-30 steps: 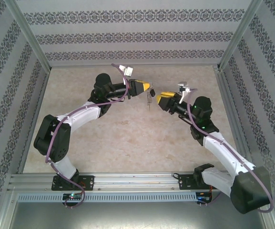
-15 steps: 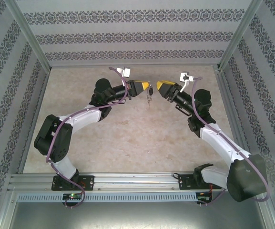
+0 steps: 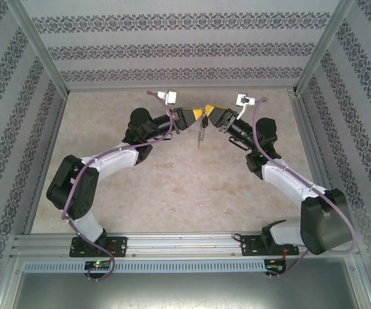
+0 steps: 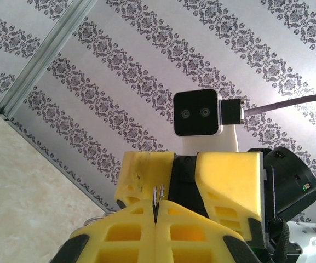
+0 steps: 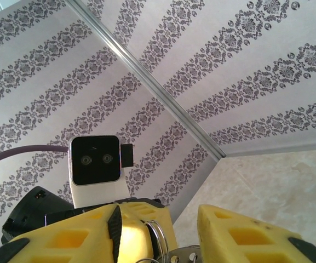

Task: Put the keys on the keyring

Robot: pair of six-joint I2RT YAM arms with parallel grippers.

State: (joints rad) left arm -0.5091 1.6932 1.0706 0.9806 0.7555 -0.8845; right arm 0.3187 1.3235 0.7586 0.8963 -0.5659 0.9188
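My left gripper [image 3: 197, 116] is held up over the far middle of the table, shut on the keyring. In the left wrist view two thin silver edges of the keyring [image 4: 158, 195] stick out between the closed yellow fingers [image 4: 130, 230]. In the top view a short beaded chain with a small dark key [image 3: 201, 132] dangles below the tips. My right gripper [image 3: 212, 116] faces the left one tip to tip and is open. In the right wrist view the ring's coils [image 5: 159, 239] and a small holed metal piece [image 5: 186, 255] sit between its spread fingers [image 5: 245, 235].
The beige table [image 3: 172, 180] lies below both raised arms. Patterned walls [image 3: 185, 48] and metal frame posts [image 3: 44, 58] close in the back and sides. Purple cables [image 3: 162, 132] loop along both arms. Each wrist camera [image 4: 197, 112] shows in the other's view.
My right gripper has swung left and up towards the left gripper, and its open fingers now stand around the held ring. The left gripper has stayed nearly still.
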